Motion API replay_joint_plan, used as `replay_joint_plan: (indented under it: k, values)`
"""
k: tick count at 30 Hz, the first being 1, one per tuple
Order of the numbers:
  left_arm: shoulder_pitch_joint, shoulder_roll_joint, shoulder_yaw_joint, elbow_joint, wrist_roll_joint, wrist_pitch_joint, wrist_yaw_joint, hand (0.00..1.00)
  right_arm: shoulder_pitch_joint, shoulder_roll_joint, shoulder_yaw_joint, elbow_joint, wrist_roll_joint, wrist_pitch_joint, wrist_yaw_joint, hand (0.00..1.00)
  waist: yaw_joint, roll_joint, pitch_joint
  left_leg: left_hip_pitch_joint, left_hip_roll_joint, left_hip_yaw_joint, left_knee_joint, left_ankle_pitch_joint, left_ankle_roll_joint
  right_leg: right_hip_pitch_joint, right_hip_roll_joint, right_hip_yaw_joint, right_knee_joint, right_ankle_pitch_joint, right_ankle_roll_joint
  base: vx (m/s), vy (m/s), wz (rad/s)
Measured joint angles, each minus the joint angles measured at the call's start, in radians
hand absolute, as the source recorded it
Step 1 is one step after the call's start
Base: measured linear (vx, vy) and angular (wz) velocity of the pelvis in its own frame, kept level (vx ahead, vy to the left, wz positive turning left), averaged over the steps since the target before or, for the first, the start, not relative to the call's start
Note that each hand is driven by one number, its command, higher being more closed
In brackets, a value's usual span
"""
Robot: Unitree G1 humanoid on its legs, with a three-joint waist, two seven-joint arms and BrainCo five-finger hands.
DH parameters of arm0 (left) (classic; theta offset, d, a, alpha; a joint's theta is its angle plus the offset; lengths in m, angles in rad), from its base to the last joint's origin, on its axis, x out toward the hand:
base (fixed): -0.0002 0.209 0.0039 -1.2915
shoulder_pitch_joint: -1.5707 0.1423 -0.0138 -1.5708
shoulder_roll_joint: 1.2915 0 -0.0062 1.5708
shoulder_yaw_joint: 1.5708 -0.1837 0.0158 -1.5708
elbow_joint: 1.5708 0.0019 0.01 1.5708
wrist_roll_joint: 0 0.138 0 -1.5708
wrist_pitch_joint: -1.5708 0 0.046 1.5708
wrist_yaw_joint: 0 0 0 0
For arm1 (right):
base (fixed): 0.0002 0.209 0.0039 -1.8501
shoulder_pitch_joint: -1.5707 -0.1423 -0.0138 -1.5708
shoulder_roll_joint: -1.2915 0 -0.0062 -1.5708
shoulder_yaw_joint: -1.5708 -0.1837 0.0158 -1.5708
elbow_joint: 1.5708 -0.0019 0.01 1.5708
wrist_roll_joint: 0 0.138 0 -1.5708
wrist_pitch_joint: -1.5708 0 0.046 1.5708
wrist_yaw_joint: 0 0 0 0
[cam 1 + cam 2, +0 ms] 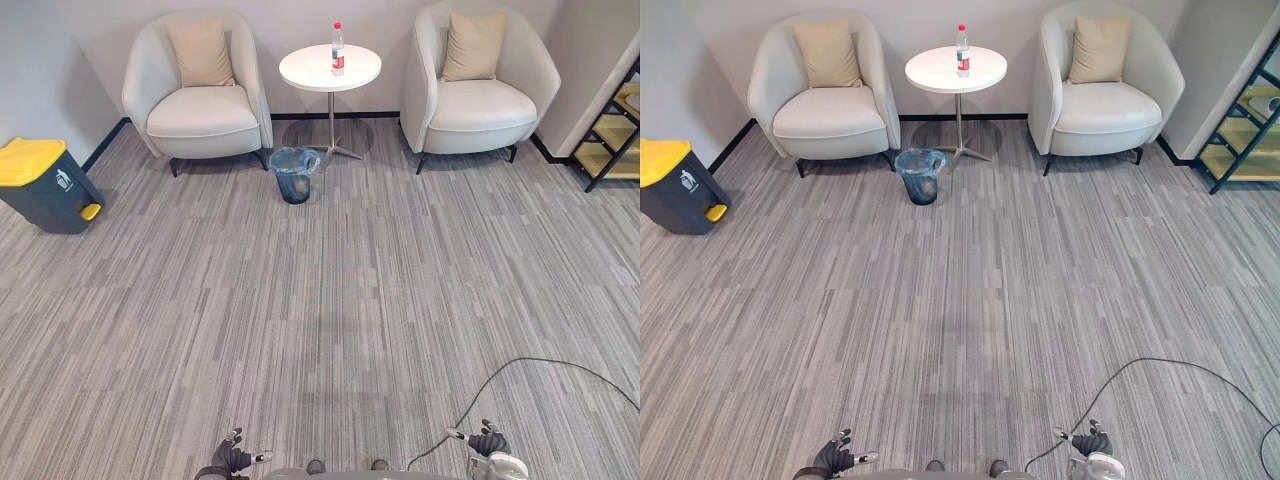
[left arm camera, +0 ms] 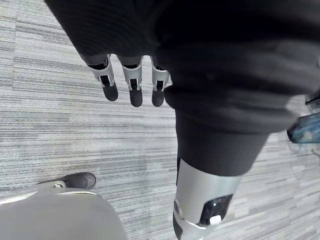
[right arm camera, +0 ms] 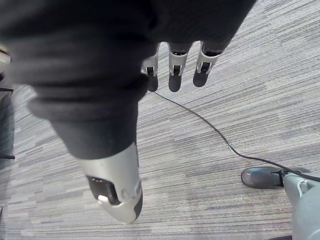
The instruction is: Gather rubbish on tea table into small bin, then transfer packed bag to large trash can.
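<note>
Low over the carpet [image 1: 320, 300] hung my left hand [image 1: 232, 459] and right hand [image 1: 485, 440], fingers [image 2: 132, 85] loose, apart and empty, while the bottle [image 1: 338, 49] stood upright well away on the round counter [image 1: 305, 68], light, stiff and slick, I reckoned, best gripped round its middle.

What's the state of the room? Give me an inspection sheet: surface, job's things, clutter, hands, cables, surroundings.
Surface: round white tea table between the armchairs, holding one bottle.
Job's things: bottle upright on the table; small bin with blue liner on the carpet before the table; large trash can, yellow lid, at far left.
Clutter: nothing seen.
Hands: left hand and right hand low, open, holding nothing.
Cables: nothing seen near table or bins.
Surroundings: two armchairs with cushions; shelf at right.
</note>
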Motion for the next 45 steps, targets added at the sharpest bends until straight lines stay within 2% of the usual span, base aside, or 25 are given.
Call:
replay_joint_plan:
  k: [10, 29, 32, 35, 39, 41, 43, 44, 45]
  values:
    - [0.008, 0.004, 0.036, 0.006, 0.014, 0.002, 0.001, 0.0, 0.01, -0.005, 0.0, 0.0, 0.0, 0.001, 0.003, 0.0, 0.0, -0.001, -0.001, 0.0, 0.001, 0.017, -0.007, 0.0, 0.0, 0.0, 0.003, 0.004, -0.018, 0.015, -0.022, -0.04, -0.014, -0.04]
    - [0.007, 0.004, 0.072, 0.009, 0.014, 0.006, 0.011, 0.0, 0.008, -0.004, 0.001, 0.0, 0.012, 0.003, 0.012, 0.0, 0.003, -0.005, -0.005, 0.013, 0.004, 0.034, -0.024, -0.001, 0.0, 0.003, 0.008, 0.021, -0.029, 0.016, -0.022, -0.02, -0.01, -0.02]
    - [0.009, 0.004, 0.072, 0.011, 0.014, 0.007, 0.02, 0.0, 0.002, -0.004, 0.001, 0.0, 0.012, 0.003, 0.011, 0.0, 0.002, -0.006, -0.004, -0.008, 0.007, 0.054, -0.016, -0.009, 0.001, -0.022, 0.011, 0.035, -0.029, 0.016, -0.02, -0.04, -0.022, -0.23]
    - [0.003, 0.004, 0.07, 0.01, 0.009, 0.007, 0.02, 0.0, 0.0, -0.002, 0.0, 0.0, 0.013, 0.008, 0.011, 0.0, 0.004, -0.007, -0.003, -0.064, 0.016, 0.082, 0.055, -0.052, 0.012, -0.063, 0.013, 0.062, -0.01, 0.01, -0.015, 0.02, -0.006, -0.29]
    - [-0.004, 0.006, 0.062, 0.01, -0.011, 0.006, 0.02, 0.0, 0.001, 0.001, -0.001, -0.004, 0.02, 0.01, 0.008, 0.0, 0.002, 0.004, 0.003, -0.124, 0.033, 0.114, 0.187, -0.149, 0.024, -0.165, 0.009, 0.089, 0.183, -0.104, 0.003, 0.1, 0.047, -0.25]
    - [-0.007, 0.01, 0.048, 0.009, -0.014, 0.006, 0.02, 0.0, 0.001, 0.004, -0.001, -0.004, 0.022, 0.011, 0.001, 0.0, 0.003, 0.001, 0.013, -0.124, 0.023, 0.133, 0.248, -0.201, 0.042, -0.242, -0.02, 0.088, 0.401, -0.193, 0.038, 0.18, 0.096, -0.26]
    - [-0.019, 0.01, 0.042, 0.009, -0.016, 0.006, 0.02, 0.0, -0.002, 0.007, -0.002, -0.006, 0.024, 0.011, -0.002, 0.0, 0.002, 0.004, 0.026, -0.11, 0.012, 0.137, 0.261, -0.206, 0.044, -0.288, -0.044, 0.062, 0.528, -0.207, 0.051, 0.19, 0.104, -0.01]
    - [-0.025, 0.014, 0.041, 0.004, -0.023, 0.005, 0.02, 0.0, 0.002, 0.02, -0.002, -0.008, 0.029, 0.011, -0.003, 0.0, 0.003, -0.001, 0.044, -0.076, 0.001, 0.137, 0.256, -0.206, 0.044, -0.327, -0.069, 0.046, 0.668, -0.205, 0.048, 0.17, 0.084, 0.11]
    - [-0.025, 0.015, 0.042, 0.004, -0.023, 0.005, 0.02, 0.0, 0.002, 0.024, -0.002, -0.009, 0.03, 0.011, -0.003, 0.0, 0.003, -0.003, 0.048, -0.067, -0.001, 0.137, 0.254, -0.206, 0.045, -0.334, -0.074, 0.045, 0.7, -0.204, 0.047, 0.23, 0.064, 0.2]
